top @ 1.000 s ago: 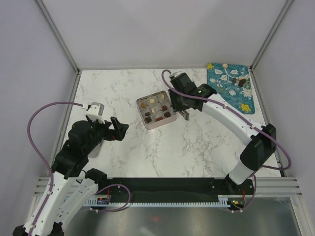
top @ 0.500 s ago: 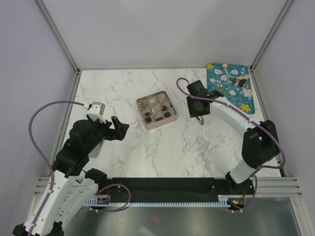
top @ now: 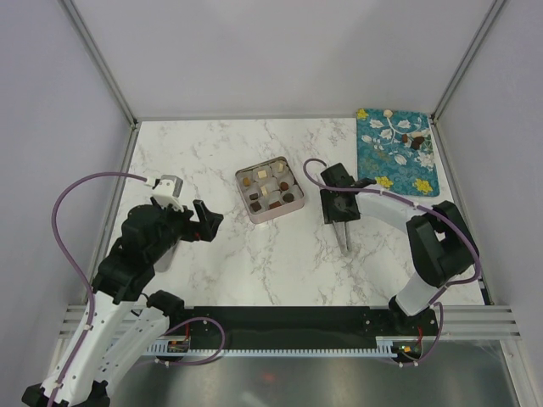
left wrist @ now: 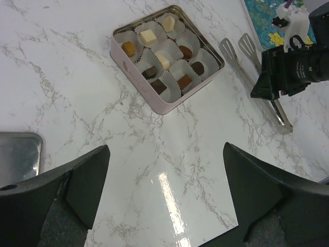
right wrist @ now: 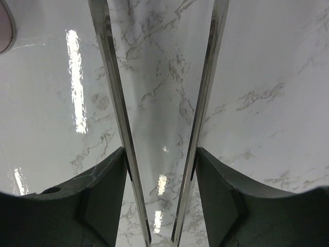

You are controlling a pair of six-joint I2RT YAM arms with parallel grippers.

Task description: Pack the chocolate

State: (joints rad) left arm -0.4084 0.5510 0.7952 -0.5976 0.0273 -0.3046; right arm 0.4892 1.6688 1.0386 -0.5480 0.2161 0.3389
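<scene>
The pink tin [top: 254, 212] holds several chocolates [top: 270, 188] in white paper cups, also shown in the left wrist view [left wrist: 164, 59]. A few more chocolates [top: 413, 142] lie on the teal cloth [top: 399, 161]. My right gripper [top: 338, 212] is right of the tin, low over the table. In the right wrist view it [right wrist: 162, 154] is opening on the metal tongs [right wrist: 115, 92], its fingers on the outside of both arms. The tongs [left wrist: 257, 87] lie along the marble, with no chocolate in them. My left gripper [top: 206, 219] is open and empty, left of the tin.
A flat silver metal piece [left wrist: 18, 152] lies by my left gripper [left wrist: 165, 170]. The marble table [top: 254, 254] is enclosed by grey walls and metal posts. The teal flowered cloth sits in the far right corner.
My right gripper has carried the tongs from over the tin's right edge to the right and nearer, down toward the table. The left arm has not moved.
</scene>
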